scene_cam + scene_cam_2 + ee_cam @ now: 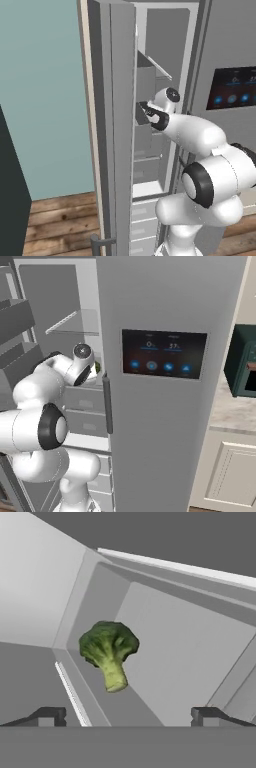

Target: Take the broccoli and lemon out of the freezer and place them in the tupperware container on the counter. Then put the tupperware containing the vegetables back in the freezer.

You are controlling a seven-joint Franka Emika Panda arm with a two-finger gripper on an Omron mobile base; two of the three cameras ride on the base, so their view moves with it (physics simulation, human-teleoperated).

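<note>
So we've got the arm reaching into the freezer (pixel 150 65), whose left door is swung open, with grey door bins (pixel 146 82) stacked on its inner side. In the left base view the gripper (pixel 144 111) is poking in past those bins, roughly at mid height of the compartment. From the right base side we mostly see the arm's elbow and wrist to the left of the closed right-hand door with the dark blue-lit display panel (pixel 164 354), plus a tiny bit of green (pixel 98 367) peeking out just past the wrist. Can't really say from there what it is.

The hand view is the good one. The broccoli (pixel 108 652) sits straight ahead of the gripper (pixel 128 716), between the lines of the two fingertips (pixel 50 716) but closer to the left one, and clearly still apart from both. It's lying on a pale grey shelf surface near an inside corner of the compartment, floret end up-left and stalk pointing down toward us in that view.

Jaws are spread wide, nothing between them, nothing touching.

Off to the right in the right base view there's the dark green toaster oven (pixel 241 363) sitting on the counter (pixel 230 411).
</note>
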